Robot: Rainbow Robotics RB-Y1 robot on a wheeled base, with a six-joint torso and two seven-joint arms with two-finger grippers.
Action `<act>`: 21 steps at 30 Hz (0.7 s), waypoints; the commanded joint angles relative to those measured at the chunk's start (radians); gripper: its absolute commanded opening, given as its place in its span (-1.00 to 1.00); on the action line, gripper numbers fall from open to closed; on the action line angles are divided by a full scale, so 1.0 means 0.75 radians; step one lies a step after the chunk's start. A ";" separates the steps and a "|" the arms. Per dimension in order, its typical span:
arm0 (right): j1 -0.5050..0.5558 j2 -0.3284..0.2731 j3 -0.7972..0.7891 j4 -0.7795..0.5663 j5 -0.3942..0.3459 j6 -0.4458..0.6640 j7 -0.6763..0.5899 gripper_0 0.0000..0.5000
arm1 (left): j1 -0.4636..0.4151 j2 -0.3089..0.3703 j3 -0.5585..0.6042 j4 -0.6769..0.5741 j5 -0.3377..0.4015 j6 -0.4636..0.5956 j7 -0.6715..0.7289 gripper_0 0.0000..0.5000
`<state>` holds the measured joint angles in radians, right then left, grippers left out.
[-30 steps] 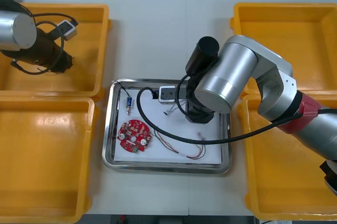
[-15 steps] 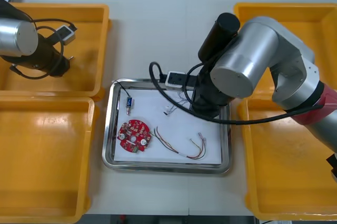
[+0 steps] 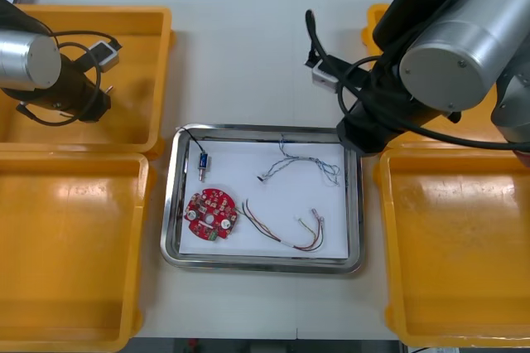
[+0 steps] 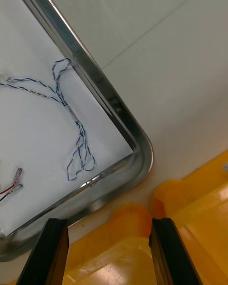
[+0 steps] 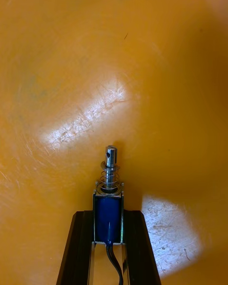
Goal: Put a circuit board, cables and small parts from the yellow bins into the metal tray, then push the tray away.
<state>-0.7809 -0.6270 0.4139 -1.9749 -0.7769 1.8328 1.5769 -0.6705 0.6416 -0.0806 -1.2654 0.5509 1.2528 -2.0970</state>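
My left gripper (image 5: pixel 108 213) is shut on a small blue metal part (image 5: pixel 108 204) with a spring and pin, low over the floor of the far left yellow bin (image 3: pixel 157 55). The metal tray (image 3: pixel 170 204) holds a round red circuit board (image 3: pixel 211 214), another small blue metal part (image 3: pixel 201 162), a twisted blue and white cable (image 3: pixel 302 164) and a red and yellow cable (image 3: pixel 290 233). My right gripper (image 4: pixel 109 221) stands open with nothing between its fingers, above the tray's corner (image 4: pixel 142 152) beside the blue and white cable (image 4: pixel 71 114).
The near left bin (image 3: pixel 74 245) and the near right bin (image 3: pixel 455 245) flank the tray. The right arm (image 3: pixel 447 46) covers part of the far right bin (image 3: pixel 389 21). Bare table lies beyond the tray's far rim.
The right arm has pulled back from over the tray toward the far right, uncovering the blue and white cable. The left arm has shifted slightly inside the far left bin.
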 commanded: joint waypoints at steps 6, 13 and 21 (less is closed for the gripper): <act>0.006 -0.084 -0.212 -0.071 -0.018 0.116 -0.337 1.00 | 0.008 -0.009 0.011 -0.058 0.018 0.035 -0.094 -1.00; 0.072 -0.144 -0.323 -0.079 -0.024 0.116 -0.489 1.00 | -0.026 -0.003 0.130 -0.199 0.035 0.334 -0.086 -1.00; 0.184 -0.205 -0.478 -0.099 -0.030 0.116 -0.646 1.00 | -0.061 0.004 0.230 -0.317 0.049 0.584 -0.057 -1.00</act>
<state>-0.6803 -0.7283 0.1185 -2.0126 -0.7873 1.9161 1.1476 -0.6722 0.6416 0.0519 -1.4520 0.5761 1.6442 -2.0970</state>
